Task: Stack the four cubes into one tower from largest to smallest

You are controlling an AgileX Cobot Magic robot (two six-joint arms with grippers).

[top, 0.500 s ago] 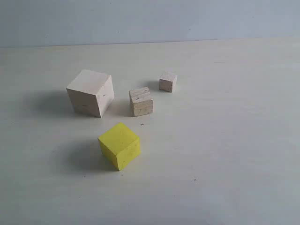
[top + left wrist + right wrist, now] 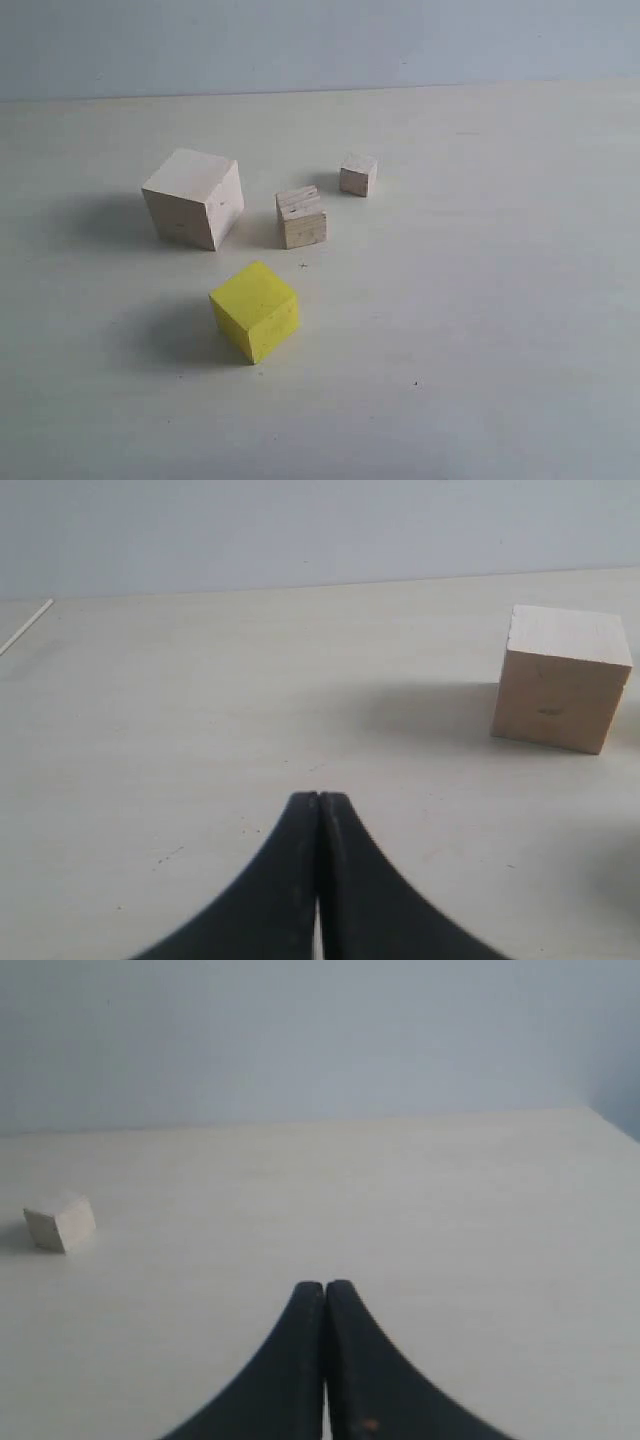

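Four cubes lie apart on the pale table. The largest pale wood cube (image 2: 193, 198) stands at the left, also in the left wrist view (image 2: 560, 678). The yellow cube (image 2: 255, 310) sits nearest the front. A grainy wood cube (image 2: 301, 217) is in the middle, and the smallest wood cube (image 2: 357, 174) lies behind it, also in the right wrist view (image 2: 60, 1222). No tower stands. Neither gripper shows in the exterior view. My left gripper (image 2: 318, 798) is shut and empty, well short of the large cube. My right gripper (image 2: 325, 1286) is shut and empty, away from the smallest cube.
The pale table (image 2: 500, 300) runs back to a light blue wall (image 2: 320, 40). The table's far edge shows in the left wrist view (image 2: 25, 630).
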